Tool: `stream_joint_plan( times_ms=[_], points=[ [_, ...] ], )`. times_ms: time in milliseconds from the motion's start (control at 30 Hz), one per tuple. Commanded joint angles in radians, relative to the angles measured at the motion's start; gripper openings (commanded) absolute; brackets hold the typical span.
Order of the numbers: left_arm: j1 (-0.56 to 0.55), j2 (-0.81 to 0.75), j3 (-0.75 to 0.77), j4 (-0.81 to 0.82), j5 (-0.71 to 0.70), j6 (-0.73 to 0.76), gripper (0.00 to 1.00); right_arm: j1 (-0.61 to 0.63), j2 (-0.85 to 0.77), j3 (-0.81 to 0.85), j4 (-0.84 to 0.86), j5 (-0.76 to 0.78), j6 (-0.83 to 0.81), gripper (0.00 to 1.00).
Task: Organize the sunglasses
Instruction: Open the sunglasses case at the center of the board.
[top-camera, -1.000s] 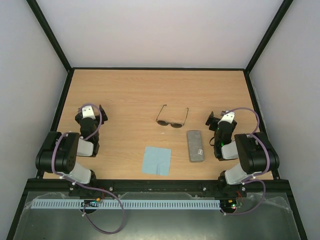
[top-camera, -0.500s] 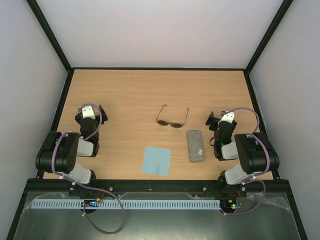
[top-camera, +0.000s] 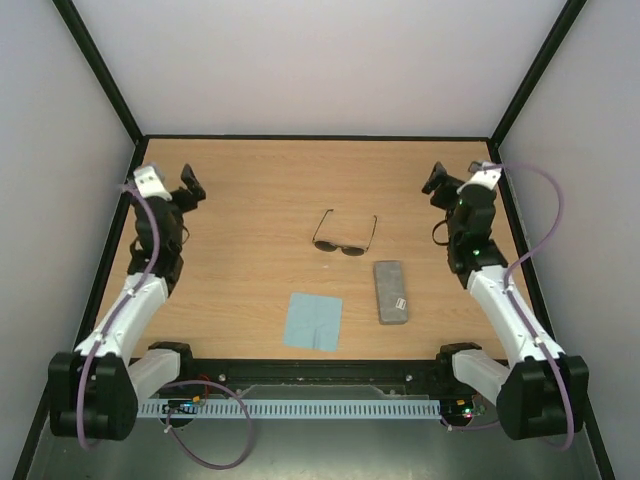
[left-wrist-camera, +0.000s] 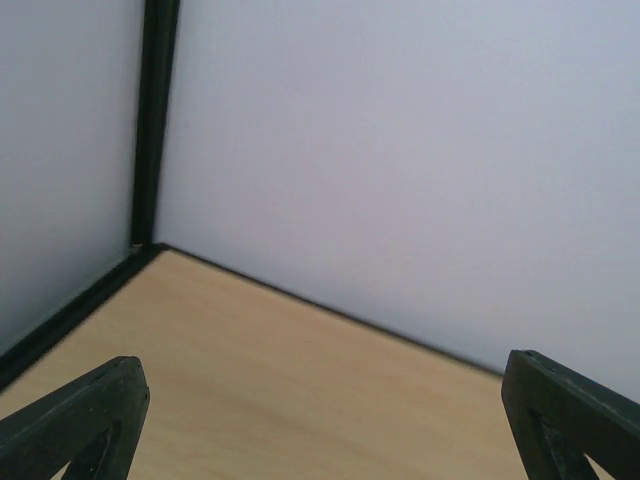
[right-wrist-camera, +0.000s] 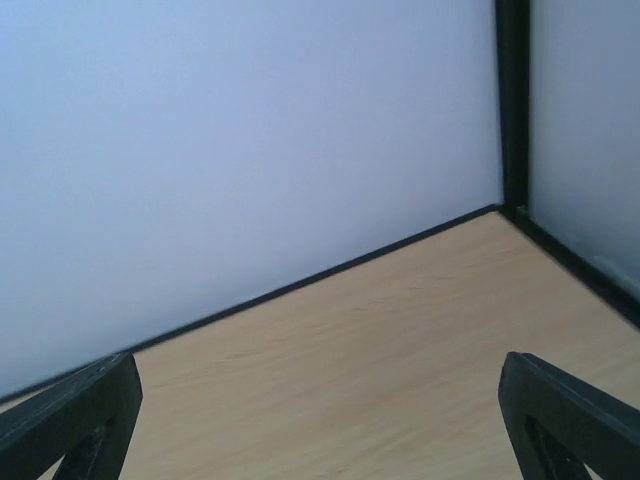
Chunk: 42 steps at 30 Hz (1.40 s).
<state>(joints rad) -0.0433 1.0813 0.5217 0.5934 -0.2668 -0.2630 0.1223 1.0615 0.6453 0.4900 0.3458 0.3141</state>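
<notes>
The sunglasses (top-camera: 343, 235) lie unfolded at the table's middle, lenses toward the near edge, temple arms pointing away. A closed grey case (top-camera: 391, 291) lies just right and nearer. A light blue cloth (top-camera: 313, 321) lies flat nearer the front. My left gripper (top-camera: 190, 183) is raised at the far left, open and empty, well left of the sunglasses. My right gripper (top-camera: 437, 183) is raised at the far right, open and empty. Both wrist views show only bare table, the back wall and wide-apart fingertips (left-wrist-camera: 75, 420) (right-wrist-camera: 570, 415).
White walls with black frame posts (top-camera: 100, 85) close in the table on three sides. A black rail (top-camera: 320, 372) and a white cable duct run along the near edge by the arm bases.
Both arms have unfolded from their low rest pose and stretched up and outward toward the far side corners. The sunglasses, case and cloth have not moved.
</notes>
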Motion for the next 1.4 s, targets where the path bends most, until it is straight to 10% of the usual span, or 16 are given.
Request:
stream_joint_plan(
  times_ms=[0, 200, 367, 800, 1033, 1367],
  points=[
    [-0.006, -0.084, 0.216, -0.461, 0.177, -0.304, 1.0, 0.002, -0.006, 0.183, -0.593, -0.157, 0.242, 0.99],
    [0.009, -0.006, 0.425, -0.711, 0.613, -0.428, 1.0, 0.018, 0.049, 0.283, -0.879, -0.444, 0.314, 0.98],
    [0.026, -0.009, 0.204, -0.315, 1.03, -0.656, 0.99, 0.212, 0.046, 0.2, -0.991, -0.311, 0.369, 0.99],
    [-0.268, -0.172, 0.168, -0.862, 0.701, -0.496, 0.99, 0.554, 0.126, 0.064, -1.093, -0.022, 0.57, 1.0],
    [-0.35, -0.327, -0.071, -0.723, 0.806, -0.606, 1.0, 0.602, 0.147, -0.005, -1.059, -0.024, 0.592, 0.95],
    [-0.466, -0.352, -0.073, -0.902, 0.596, -0.522, 0.99, 0.603, 0.212, 0.007, -1.014, -0.003, 0.541, 0.87]
  ],
)
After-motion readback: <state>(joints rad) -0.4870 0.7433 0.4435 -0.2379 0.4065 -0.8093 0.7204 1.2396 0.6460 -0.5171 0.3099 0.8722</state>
